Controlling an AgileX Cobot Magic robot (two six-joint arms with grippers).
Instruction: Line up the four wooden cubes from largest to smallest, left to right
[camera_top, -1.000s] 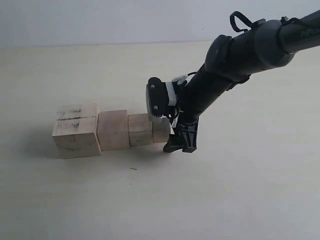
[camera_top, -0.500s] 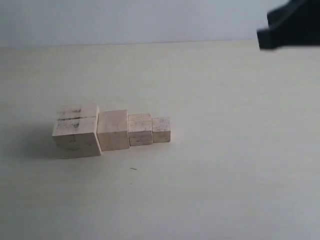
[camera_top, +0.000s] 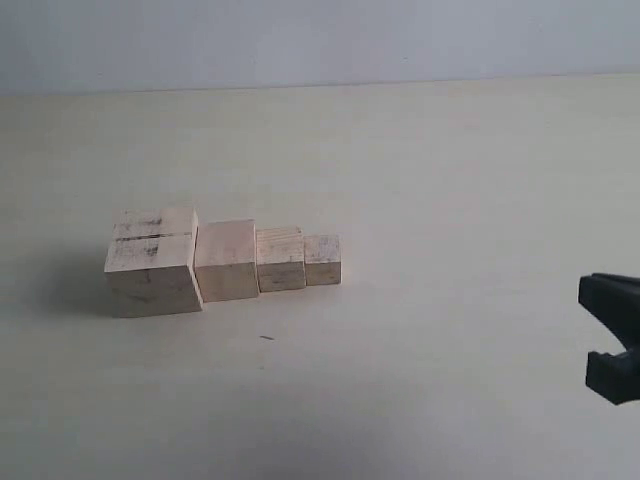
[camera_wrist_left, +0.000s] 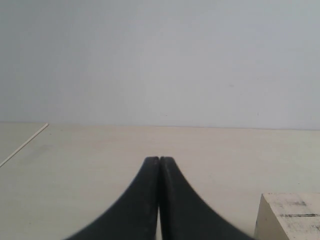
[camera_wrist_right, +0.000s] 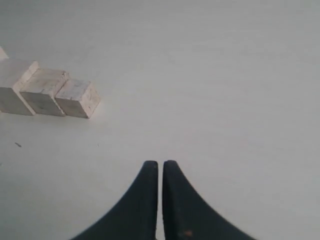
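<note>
Pale surface (camera_top: 420, 400) spread nearest me, and my right hand (camera_wrist_right: 160, 164) hung over it with fingers together, at the row's 4 o'clock. Beyond, the four wooden cubes (camera_top: 227, 260) touched in line, largest cube (camera_top: 152, 262) at 9 o'clock and smallest cube (camera_top: 322, 260) at 3. My left hand (camera_wrist_left: 159, 159), likewise closed, was held high, away from the largest. I judged a careless sweep could knock the row askew.

Four wooden cubes (camera_top: 225, 262) touching, descending rightward

Soft, even light (cubes (camera_top: 228, 260) cast faint shadows).
</note>
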